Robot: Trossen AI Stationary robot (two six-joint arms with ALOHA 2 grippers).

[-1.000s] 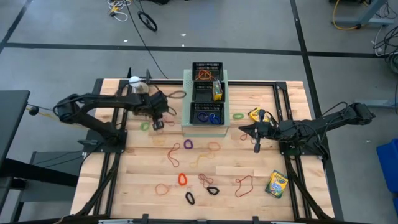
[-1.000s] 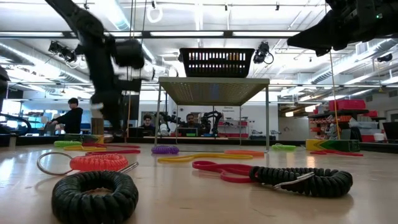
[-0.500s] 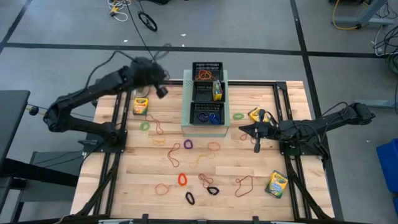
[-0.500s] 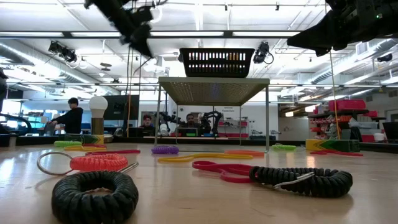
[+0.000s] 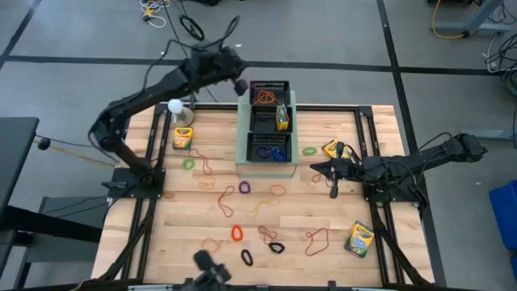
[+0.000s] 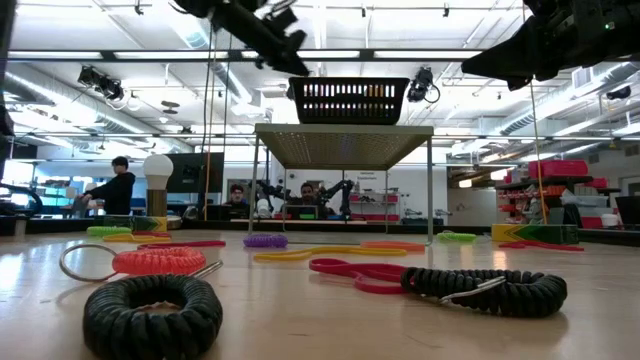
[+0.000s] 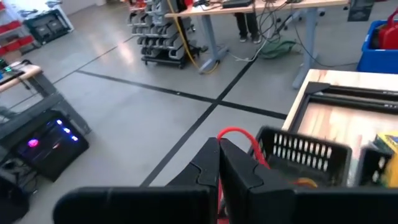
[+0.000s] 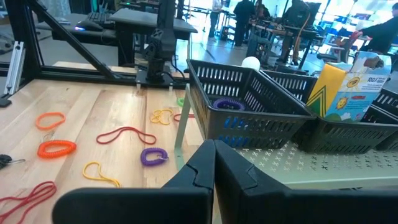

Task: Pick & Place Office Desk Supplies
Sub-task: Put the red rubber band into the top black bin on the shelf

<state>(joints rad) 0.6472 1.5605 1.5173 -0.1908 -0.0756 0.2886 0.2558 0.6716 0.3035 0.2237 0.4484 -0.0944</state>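
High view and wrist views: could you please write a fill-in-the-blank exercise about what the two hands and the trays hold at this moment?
1. The left hand, raised beside the far tray, is shut on a thin ____ rubber-band loop.
2. The upright yellow-and-green crayon box stands in the ____ of the three black mesh trays on the pale-green perforated box.
3. The right hand, beside that box, is shut and holds ____.

Missing words: red; middle; nothing.

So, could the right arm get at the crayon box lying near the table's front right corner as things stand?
Probably yes. The crayon box lies flat on bare wood with nothing on it but the black frame rail right beside it, on the right arm's own side. The right tool is shut and empty, hovering by the green box, so it would have to open first.
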